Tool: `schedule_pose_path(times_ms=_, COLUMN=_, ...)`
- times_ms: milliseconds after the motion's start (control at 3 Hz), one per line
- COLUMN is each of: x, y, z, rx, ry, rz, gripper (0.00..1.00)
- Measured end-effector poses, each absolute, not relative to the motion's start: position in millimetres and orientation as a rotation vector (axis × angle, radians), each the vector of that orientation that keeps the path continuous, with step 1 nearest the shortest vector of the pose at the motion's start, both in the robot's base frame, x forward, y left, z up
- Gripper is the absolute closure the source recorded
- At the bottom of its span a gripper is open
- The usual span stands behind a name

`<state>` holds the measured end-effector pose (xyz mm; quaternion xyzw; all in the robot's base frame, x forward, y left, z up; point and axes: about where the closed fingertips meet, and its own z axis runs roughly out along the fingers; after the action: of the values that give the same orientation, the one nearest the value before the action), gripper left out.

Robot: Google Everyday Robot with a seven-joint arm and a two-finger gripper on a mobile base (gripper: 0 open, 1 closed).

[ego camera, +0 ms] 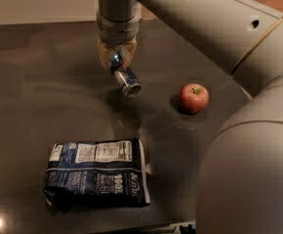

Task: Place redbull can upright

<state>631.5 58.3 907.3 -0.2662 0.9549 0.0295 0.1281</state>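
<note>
The redbull can (126, 78) is a slim blue and silver can. It hangs tilted in the air above the dark table (34, 82), its silver end pointing down and toward me. My gripper (117, 57) comes straight down from the arm at top centre and is shut on the can's upper part. The can's shadow lies on the table just below it.
A red apple (194, 97) sits on the table to the right of the can. A blue-and-white snack bag (96, 171) lies flat near the front edge. My arm's large grey body fills the right side of the view.
</note>
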Motion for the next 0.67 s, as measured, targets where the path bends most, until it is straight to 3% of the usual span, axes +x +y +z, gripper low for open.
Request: schedule_pose_path(times_ms=667, x=641, y=75, z=941, rx=-0.999, ry=2.420, rz=0.290, gripper=1.00)
